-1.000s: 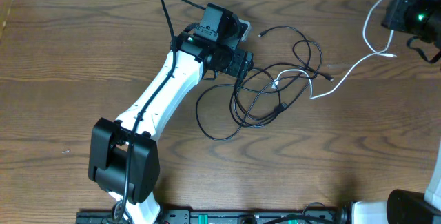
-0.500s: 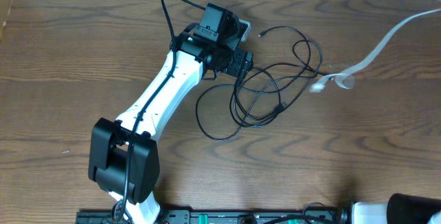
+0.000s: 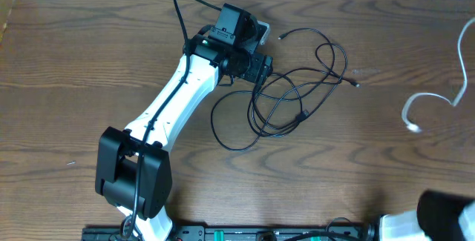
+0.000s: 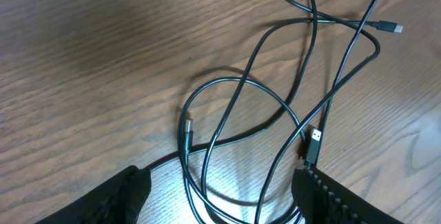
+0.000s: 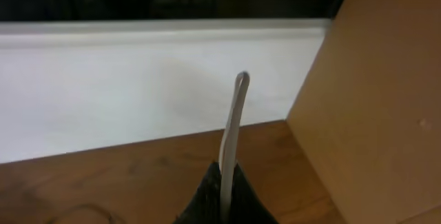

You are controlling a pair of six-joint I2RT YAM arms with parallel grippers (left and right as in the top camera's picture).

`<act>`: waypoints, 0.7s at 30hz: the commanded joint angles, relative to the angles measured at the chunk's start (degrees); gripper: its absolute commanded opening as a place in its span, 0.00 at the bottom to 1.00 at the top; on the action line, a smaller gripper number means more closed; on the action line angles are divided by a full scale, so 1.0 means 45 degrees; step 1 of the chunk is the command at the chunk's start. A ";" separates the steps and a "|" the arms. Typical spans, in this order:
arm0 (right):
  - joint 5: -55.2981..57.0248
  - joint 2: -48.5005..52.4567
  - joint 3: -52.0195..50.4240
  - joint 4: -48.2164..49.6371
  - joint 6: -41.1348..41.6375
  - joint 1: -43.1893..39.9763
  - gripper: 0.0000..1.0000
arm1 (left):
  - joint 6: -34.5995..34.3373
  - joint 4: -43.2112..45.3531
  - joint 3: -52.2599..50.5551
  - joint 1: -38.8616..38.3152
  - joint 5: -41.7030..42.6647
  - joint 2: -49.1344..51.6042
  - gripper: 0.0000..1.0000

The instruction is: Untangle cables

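Left gripper (image 4: 220,179): jaws wide apart and holding nothing, low over the tabletop (image 3: 74,63).
Black cables (image 4: 227,79): a loose tangle flat on the wood. Its nearest loops lie right under the open jaws and the rest spreads toward 4 o'clock from the gripper.
Tangle axis: roughly 8 to 2 o'clock in the overhead view. Two loose tails with small plugs run off toward 1 and 3 o'clock.
White cable (image 5: 233,114): clear of the black ones and well apart from them, out at their 3 o'clock by the tabletop's edge. It curls upward there, with its plug (image 3: 412,127) hanging lowest.
Right gripper (image 5: 224,182): pinched tight on the white cable, which stands up out of its fingers. It is out of the overhead view.
Nearer arm: the left, by a long way; it sits on top of the black loops.
Next move, as I judge it: close on one black strand under the jaws and draw it toward 9 o'clock. The crossings at mid-tangle may drag the other cord along.
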 commanded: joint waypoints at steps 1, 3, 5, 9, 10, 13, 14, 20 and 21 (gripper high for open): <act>0.0189 0.1642 -0.0141 0.1049 -0.0568 -0.0933 0.01 | 0.0112 -0.0024 0.0146 0.0039 -0.0175 -0.0102 0.72; 0.0199 0.2395 -0.0141 0.2176 -0.0967 -0.1394 0.01 | 0.0117 -0.0019 0.0146 0.0039 -0.0175 -0.0102 0.72; 0.0204 0.3041 -0.0141 0.3444 -0.1302 -0.1817 0.01 | 0.0117 -0.0019 0.0146 0.0039 -0.0175 -0.0102 0.72; 0.0199 0.3861 -0.0141 0.6042 -0.1321 -0.2637 0.01 | 0.0117 0.0019 0.0146 0.0039 -0.0170 -0.0102 0.72; 0.0194 0.3983 -0.0141 0.6567 -0.1321 -0.2812 0.01 | 0.0117 0.0034 0.0146 0.0039 -0.0170 -0.0102 0.72; -0.0015 0.4328 -0.0141 0.7689 -0.1321 -0.3376 0.01 | 0.0112 0.0107 0.0146 0.0039 -0.0170 -0.0102 0.72; -0.0233 0.4512 -0.0141 0.7810 -0.1316 -0.3589 0.01 | 0.0112 0.0121 0.0146 0.0039 -0.0170 -0.0102 0.72; -0.2035 0.6698 -0.0141 0.7601 -0.1311 -0.4668 0.01 | 0.0112 0.0355 0.0146 0.0039 -0.0170 -0.0102 0.72; -0.2317 0.7082 -0.0141 0.7436 -0.1311 -0.4721 0.01 | 0.0112 0.0398 0.0146 0.0039 -0.0170 -0.0102 0.72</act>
